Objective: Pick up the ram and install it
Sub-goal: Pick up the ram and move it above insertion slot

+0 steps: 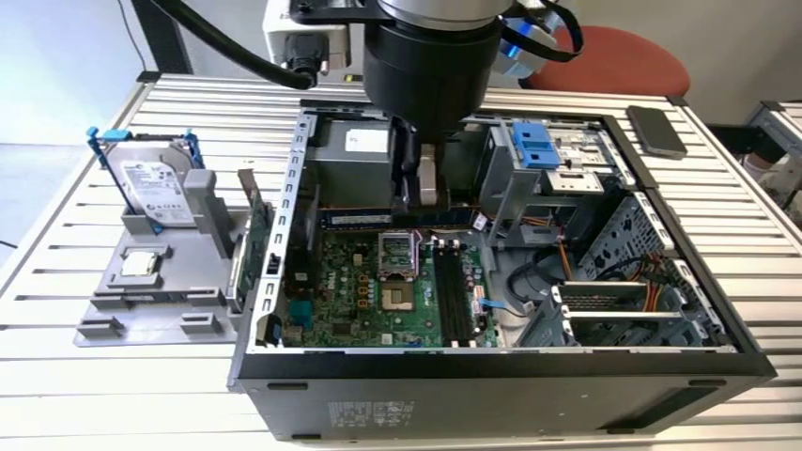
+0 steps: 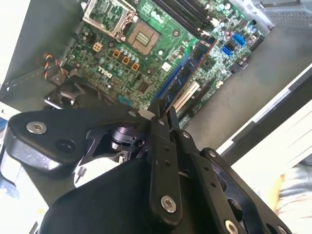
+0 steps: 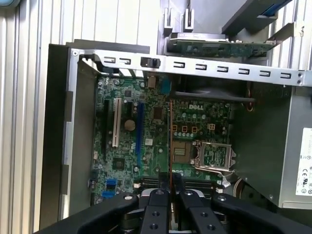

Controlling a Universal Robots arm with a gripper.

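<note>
The ram point(image 1: 363, 218) is a slim dark blue stick with black chips, and my gripper point(image 1: 420, 209) is shut on its middle. It hangs level inside the open computer case point(image 1: 501, 362), a little above the rear part of the green motherboard point(image 1: 357, 301). The long black memory slots point(image 1: 452, 291) lie nearer the case front, and the stick runs crosswise to them. In the second wrist view the ram point(image 2: 187, 68) juts out edge-on from the gripper point(image 2: 163, 113). In the first wrist view the ram point(image 3: 170, 141) is a thin line ahead of the gripper point(image 3: 170, 192), above the slots point(image 3: 153, 183).
A silver hard drive in a blue frame point(image 1: 150, 186) and an upright green card point(image 1: 258, 246) stand on a grey fixture point(image 1: 150, 301) at the exterior view's left. The CPU socket point(image 1: 398, 252), power supply point(image 1: 357, 155) and drive cage point(image 1: 551, 155) surround the gripper. A phone point(image 1: 655, 130) lies on the slatted table.
</note>
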